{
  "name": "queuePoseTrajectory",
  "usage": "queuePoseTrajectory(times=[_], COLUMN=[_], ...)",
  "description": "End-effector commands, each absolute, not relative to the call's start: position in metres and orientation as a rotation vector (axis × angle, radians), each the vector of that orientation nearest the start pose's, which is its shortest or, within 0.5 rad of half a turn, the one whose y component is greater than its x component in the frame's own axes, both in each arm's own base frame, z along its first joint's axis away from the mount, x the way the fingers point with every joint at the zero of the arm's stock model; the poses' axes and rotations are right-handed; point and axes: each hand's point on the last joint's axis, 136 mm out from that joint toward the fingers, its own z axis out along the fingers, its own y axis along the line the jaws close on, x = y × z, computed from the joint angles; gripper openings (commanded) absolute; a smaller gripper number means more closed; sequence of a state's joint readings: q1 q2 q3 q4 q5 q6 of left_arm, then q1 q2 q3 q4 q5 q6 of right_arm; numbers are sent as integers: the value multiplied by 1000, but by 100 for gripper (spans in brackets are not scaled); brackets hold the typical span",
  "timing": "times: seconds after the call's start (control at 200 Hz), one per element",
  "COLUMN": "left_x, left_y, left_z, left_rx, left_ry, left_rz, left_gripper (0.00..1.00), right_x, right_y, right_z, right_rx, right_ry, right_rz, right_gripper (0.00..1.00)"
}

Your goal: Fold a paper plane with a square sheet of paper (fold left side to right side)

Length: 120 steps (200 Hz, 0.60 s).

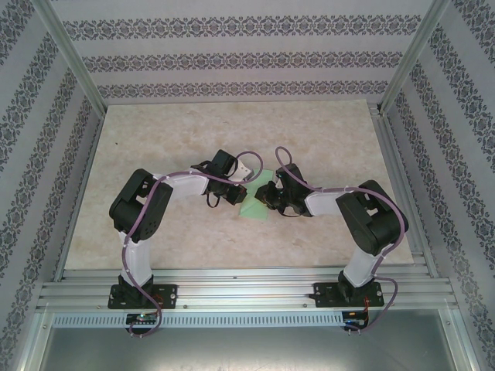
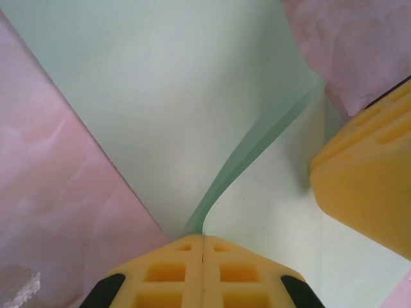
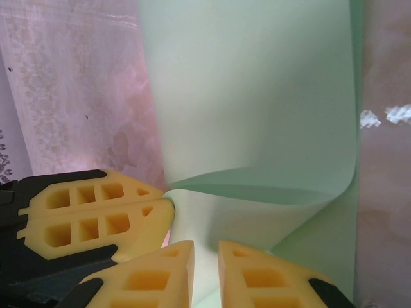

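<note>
Mid-table between the two arms, the square sheet of paper [image 1: 259, 199] lies partly curled over. Left gripper [image 2: 203, 247] is pinched tight on its raised edge; right gripper [image 3: 205, 253], jaws part open, grips nothing.

No readable text, labels, brands or numbers anywhere; wallpaper [image 1: 232, 58] across upper frame carries ornamental pattern only; paper [image 2: 167, 96] plain, unmarked; tabletop [image 1: 155, 139] marbled, no signs.

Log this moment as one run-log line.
left pincer: shut on square sheet of paper | right pincer: part open at sheet | fold: unfinished
</note>
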<state>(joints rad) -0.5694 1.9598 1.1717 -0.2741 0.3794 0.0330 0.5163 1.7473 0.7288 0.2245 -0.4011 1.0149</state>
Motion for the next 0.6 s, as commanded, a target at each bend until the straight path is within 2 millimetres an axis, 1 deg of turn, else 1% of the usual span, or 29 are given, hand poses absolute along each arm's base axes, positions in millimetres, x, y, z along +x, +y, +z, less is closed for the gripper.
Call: queuePoseTrajectory(times=[0.0, 0.125, 0.205, 0.285, 0.595], left_x=[358, 356, 356, 355, 355], left_y=[-295, -296, -296, -297, -298], left_z=[43, 41, 41, 41, 39], left_rx=[887, 893, 892, 892, 893], left_ry=[2460, 2463, 2457, 2457, 2454], left_rz=[-662, -678, -682, -685, -694], left_gripper=[2, 2, 2, 2, 2], right_x=[323, 325, 326, 328, 338], right_y=[258, 263, 266, 270, 283], right_z=[46, 64, 69, 69, 59], right_rx=[379, 349, 349, 356, 373], right_ry=[2553, 2519, 2503, 2501, 2513], right_rz=[1118, 1153, 1169, 1177, 1187], right_gripper=[18, 18, 18, 18, 18])
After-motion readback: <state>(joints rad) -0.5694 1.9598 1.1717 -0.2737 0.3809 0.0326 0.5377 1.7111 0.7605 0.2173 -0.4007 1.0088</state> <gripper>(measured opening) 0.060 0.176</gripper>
